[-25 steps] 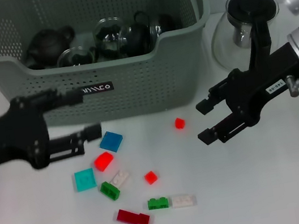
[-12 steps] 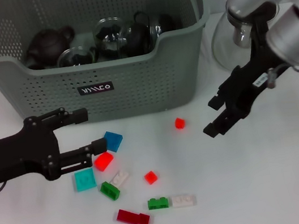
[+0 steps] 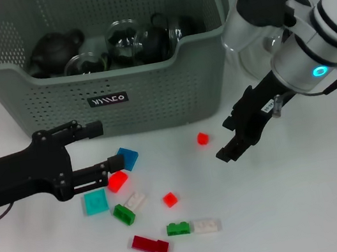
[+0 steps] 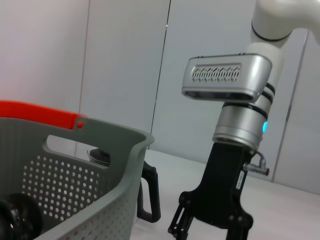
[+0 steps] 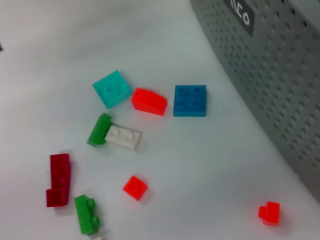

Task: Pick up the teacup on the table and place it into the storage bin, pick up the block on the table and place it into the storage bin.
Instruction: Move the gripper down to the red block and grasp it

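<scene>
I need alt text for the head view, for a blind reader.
Small coloured blocks lie scattered on a white table before the storage bin, which holds dark teapots and glassware. The left pincer, open, is beside the red block; the right pincer hovers near another.

White surface (image 3: 311,205). Glass carafe w/ black handle (image 4: 148,195) stands right of the basket, mostly hidden in head view. Background in left wrist view: pale wall panels (image 4: 125,65) w/ vertical seams. Nothing else non-task visible.
</scene>
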`<state>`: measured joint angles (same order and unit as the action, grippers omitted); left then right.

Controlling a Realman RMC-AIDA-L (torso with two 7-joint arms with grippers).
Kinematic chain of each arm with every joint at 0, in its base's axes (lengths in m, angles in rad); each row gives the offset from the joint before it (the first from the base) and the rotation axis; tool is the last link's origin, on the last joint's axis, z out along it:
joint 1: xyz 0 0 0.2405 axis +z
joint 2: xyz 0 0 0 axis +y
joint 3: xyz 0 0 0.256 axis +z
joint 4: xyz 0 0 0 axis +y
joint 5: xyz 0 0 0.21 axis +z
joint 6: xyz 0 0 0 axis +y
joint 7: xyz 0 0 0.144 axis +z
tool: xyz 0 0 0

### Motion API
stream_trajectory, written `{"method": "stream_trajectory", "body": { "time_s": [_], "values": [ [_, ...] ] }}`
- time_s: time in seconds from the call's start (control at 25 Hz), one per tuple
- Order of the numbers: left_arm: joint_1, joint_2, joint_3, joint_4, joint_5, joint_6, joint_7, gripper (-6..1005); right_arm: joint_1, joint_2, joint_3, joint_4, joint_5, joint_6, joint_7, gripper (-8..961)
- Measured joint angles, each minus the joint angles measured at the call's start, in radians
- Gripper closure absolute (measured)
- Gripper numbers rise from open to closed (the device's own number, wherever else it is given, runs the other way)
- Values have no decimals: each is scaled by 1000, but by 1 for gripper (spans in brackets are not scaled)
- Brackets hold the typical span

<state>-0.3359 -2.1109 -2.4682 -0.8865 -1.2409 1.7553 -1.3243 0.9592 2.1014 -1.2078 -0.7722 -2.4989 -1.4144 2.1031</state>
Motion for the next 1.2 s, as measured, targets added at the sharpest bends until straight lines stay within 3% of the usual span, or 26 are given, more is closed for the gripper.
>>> {"method": "stream_trajectory", "body": {
  "time_s": [0.52,0.92,1.2],
  "values": [
    [-3,6,0,33,0,1,1,230,18,7,-187,150,116,272,14,179],
    [-8,8,0,51,0,-13,2,230,17,9,-287,194,187,398,23,194],
    [-8,8,0,52,0,-20,2,230,10,9,-336,202,224,452,28,277]
  ]
}}
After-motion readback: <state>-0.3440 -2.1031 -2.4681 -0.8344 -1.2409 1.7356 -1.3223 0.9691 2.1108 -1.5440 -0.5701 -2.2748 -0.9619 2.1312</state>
